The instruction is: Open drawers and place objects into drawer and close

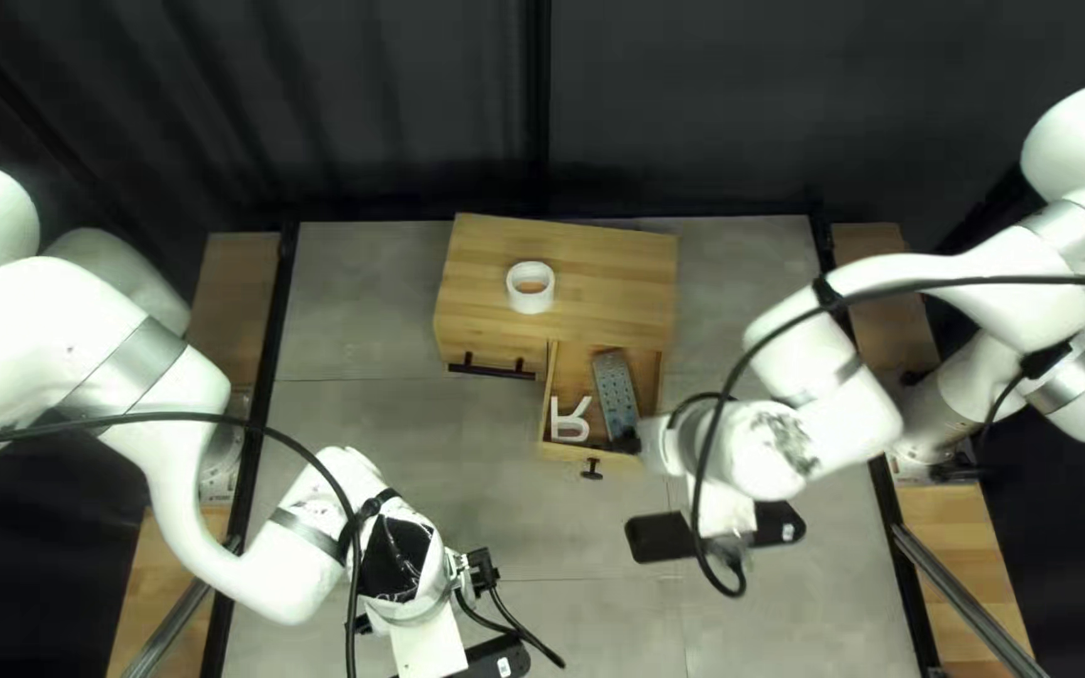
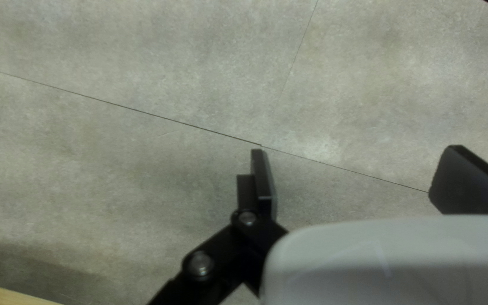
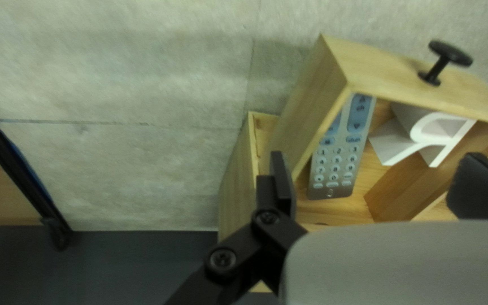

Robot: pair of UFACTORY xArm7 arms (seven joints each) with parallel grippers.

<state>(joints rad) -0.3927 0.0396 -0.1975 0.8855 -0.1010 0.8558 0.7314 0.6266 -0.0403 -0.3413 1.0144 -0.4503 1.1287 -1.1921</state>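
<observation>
Drawer [image 1: 564, 451] stands open at the centre of the top left view, remote control [image 3: 334, 164] lying lengthwise beside white letter [image 3: 391, 149], presumably so both clear its closing, while your right gripper [image 3: 377, 172] and left gripper [image 2: 357, 169] stand with fingers apart, empty.

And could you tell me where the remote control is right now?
In the top left view, the remote control lies inside the open drawer, right beside the white letter R, on the side toward my right arm.
</observation>
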